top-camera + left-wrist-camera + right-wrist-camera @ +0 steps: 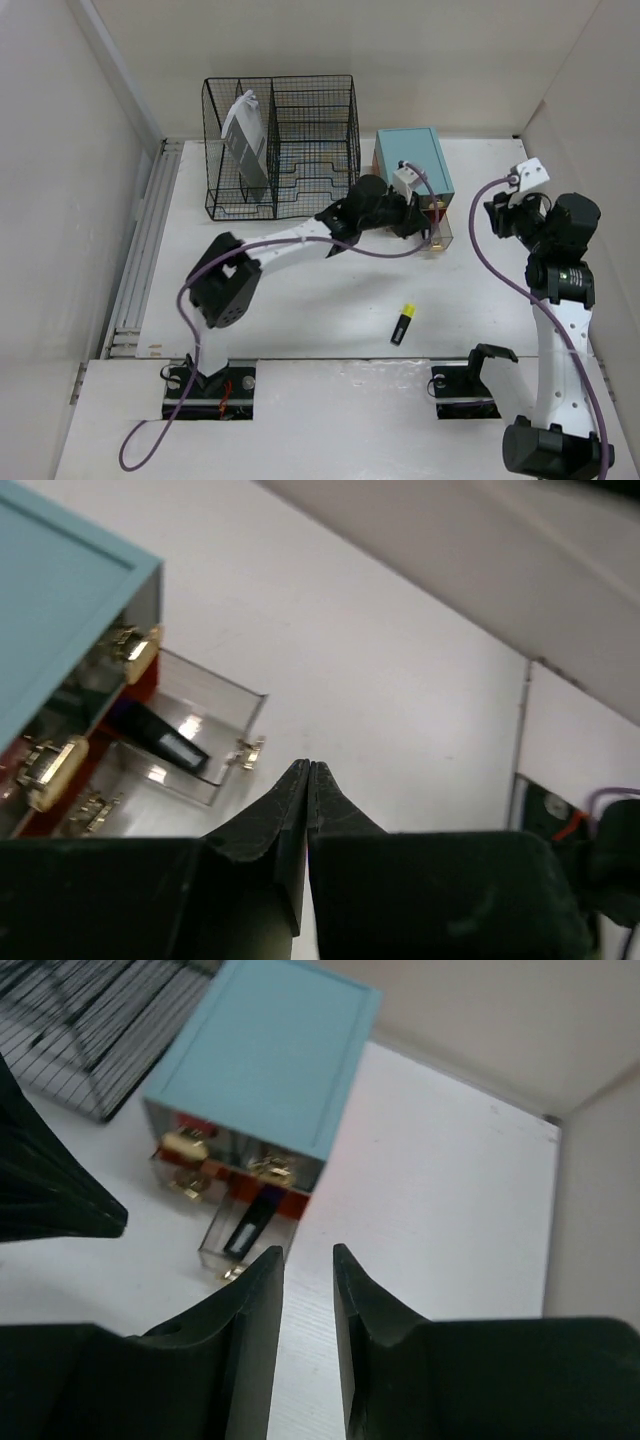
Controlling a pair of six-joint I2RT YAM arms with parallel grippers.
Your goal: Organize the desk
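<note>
The white desk (320, 310) carries a teal drawer box (413, 160) at the back. Its lowest clear drawer (438, 236) is pulled out, with a black item (160, 736) lying in it. My left gripper (428, 228) is shut and empty, its tip (308, 768) just beside the drawer's front gold handle (250, 752). My right gripper (498, 218) is open and empty, hovering right of the box; in its wrist view it (308, 1254) sits above the desk near the drawer (245, 1225). A yellow-and-black marker (403, 324) lies on the desk in front.
A black wire-mesh rack (282, 145) stands at the back left with a white-grey packet (245, 135) in its left slot. A grey ribbed rail (145, 250) runs along the left edge. Two cut-outs (210, 390) hold the arm bases. Walls close in on the left, the back and the right.
</note>
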